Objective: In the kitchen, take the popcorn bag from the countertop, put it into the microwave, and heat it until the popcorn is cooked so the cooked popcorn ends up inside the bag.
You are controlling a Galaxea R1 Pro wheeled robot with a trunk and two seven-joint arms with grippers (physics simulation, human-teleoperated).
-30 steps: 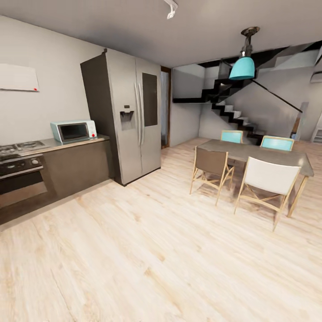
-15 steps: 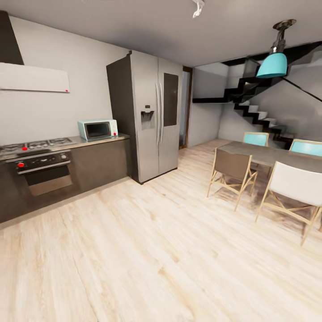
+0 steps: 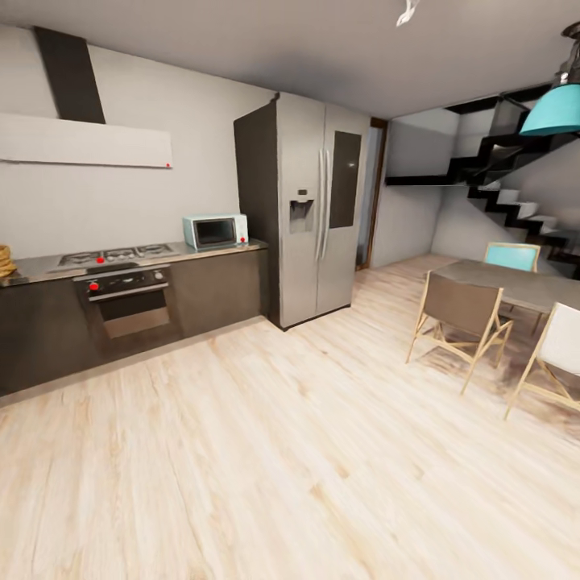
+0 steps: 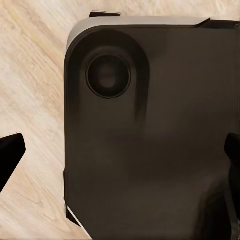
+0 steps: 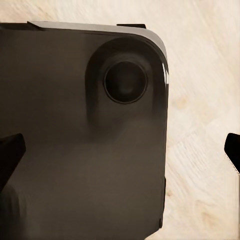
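The pale mint microwave [image 3: 215, 231] stands with its door closed on the grey countertop [image 3: 242, 246], beside the fridge. At the head view's far left edge, a tan-brown popcorn bag [image 3: 5, 262] sits on the countertop, cut off by the frame. In the left wrist view, my left gripper [image 4: 120, 157] hangs open over the robot's dark base [image 4: 150, 125], its fingertips [image 4: 10, 155] wide apart. My right gripper [image 5: 120, 152] is open in the same way, with nothing between its fingertips [image 5: 10, 155].
A steel gas hob [image 3: 113, 256] and a built-in oven [image 3: 129, 300] lie between bag and microwave. A tall grey fridge [image 3: 310, 209] stands to the right of the counter. A dining table [image 3: 515, 286] with chairs [image 3: 461, 312] is at right. Wide wooden floor [image 3: 282, 451] lies ahead.
The camera has swung left, so the whole scene has shifted right. The tan bag has come into view. Both grippers cannot be compared.
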